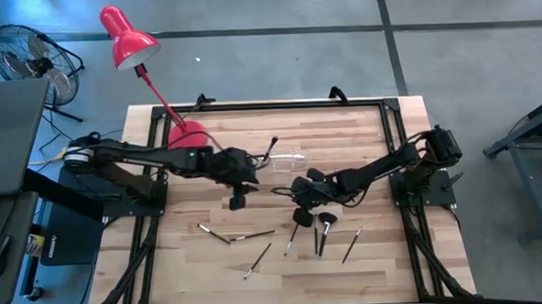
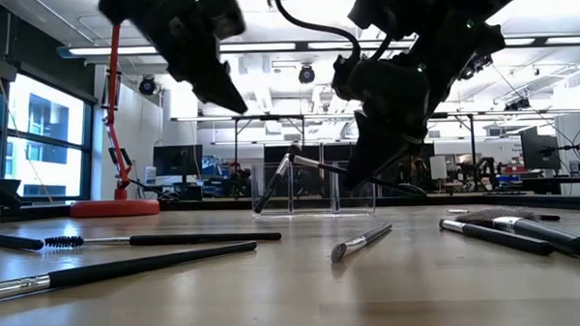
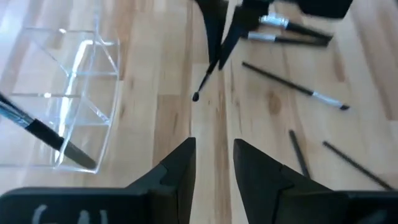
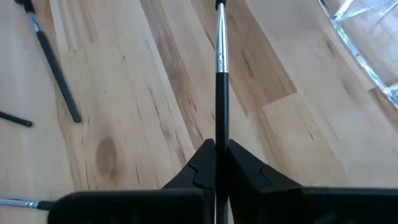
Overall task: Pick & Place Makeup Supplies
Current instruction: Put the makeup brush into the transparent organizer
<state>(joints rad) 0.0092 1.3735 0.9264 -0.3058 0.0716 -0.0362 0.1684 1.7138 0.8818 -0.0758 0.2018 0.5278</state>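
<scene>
My right gripper hovers just near of the clear plastic holder and is shut on a thin black liner with a silvery ferrule. One dark brush leans inside the holder. My left gripper hangs open over bare wood to the holder's left and touches nothing. Several more brushes lie flat nearer the front edge: a pair, a thin one, and a fluffy black-headed brush. My right gripper pinches the liner's black handle between its two fingers. The liner runs along the fingers and sticks out forward past their tips, silvery end leading. In the low view it is lifted clear of the table, slanting toward the holder.
A red desk lamp stands with its base at the table's far left, its head beyond the edge. Black clamps and rails edge the table. Loose brushes lie across the near half.
</scene>
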